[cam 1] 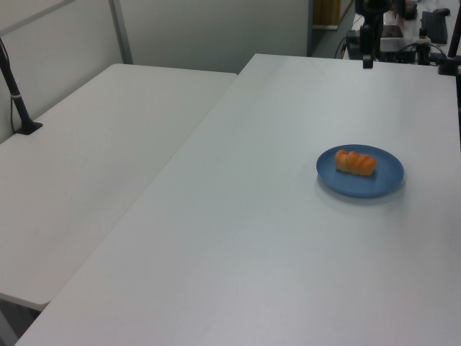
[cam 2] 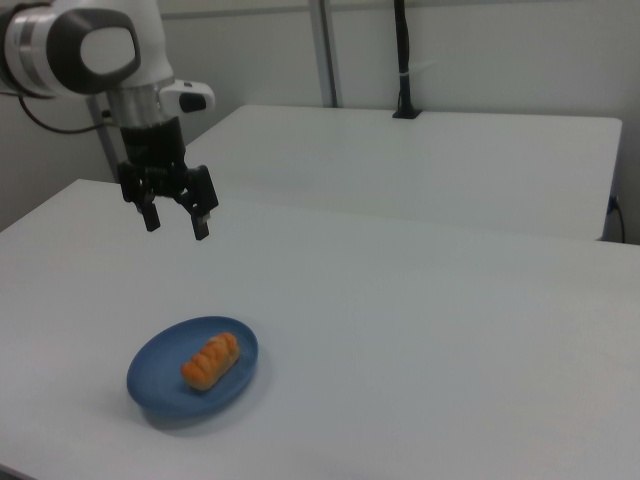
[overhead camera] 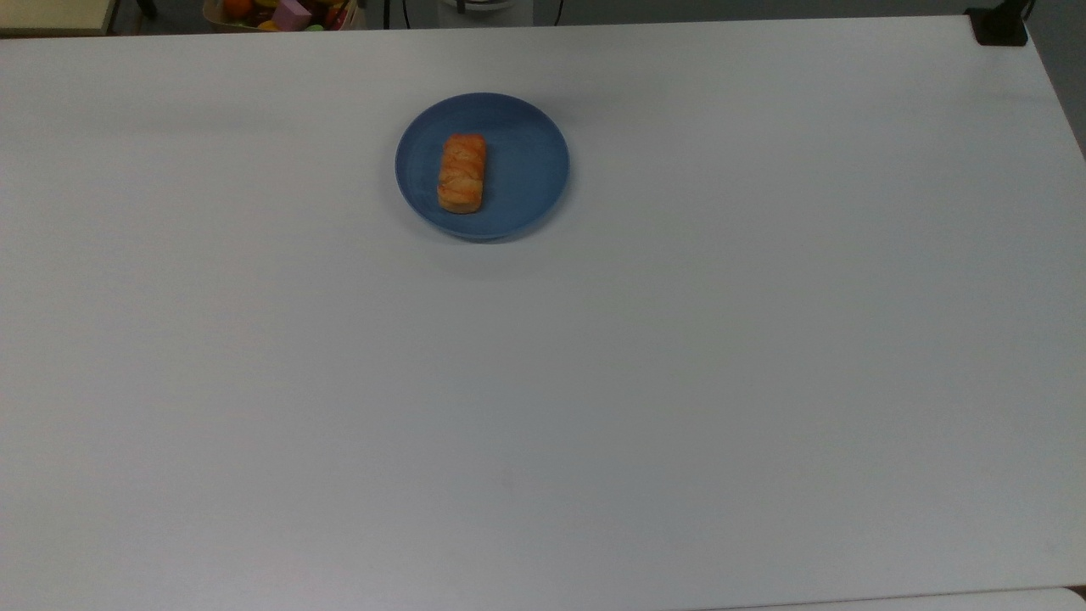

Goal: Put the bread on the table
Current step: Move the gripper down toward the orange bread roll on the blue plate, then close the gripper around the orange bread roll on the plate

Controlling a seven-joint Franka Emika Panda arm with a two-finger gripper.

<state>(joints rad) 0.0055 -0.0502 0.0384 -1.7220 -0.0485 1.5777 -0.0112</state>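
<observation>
Nearby, bread (cam 2: 210, 361) on blue plate (cam 2: 150, 392); hand (cam 2: 176, 222) released (above table (cam 2: 420, 330)).

Bread on plate, tool above.
The bread (overhead camera: 462, 172) lies on the plate (overhead camera: 526, 170), near the counter's (overhead camera: 594, 382) far edge in the top view; the tool (cam 2: 175, 222) hangs apart above.

Lay lengthwise: small oblong golden-orange bread (overhead camera: 462, 172), on a round blue plate (overhead camera: 526, 170), left of the plate's middle in the top view. Rested near the far edge of the plain white tabletop (overhead camera: 594, 382).
</observation>
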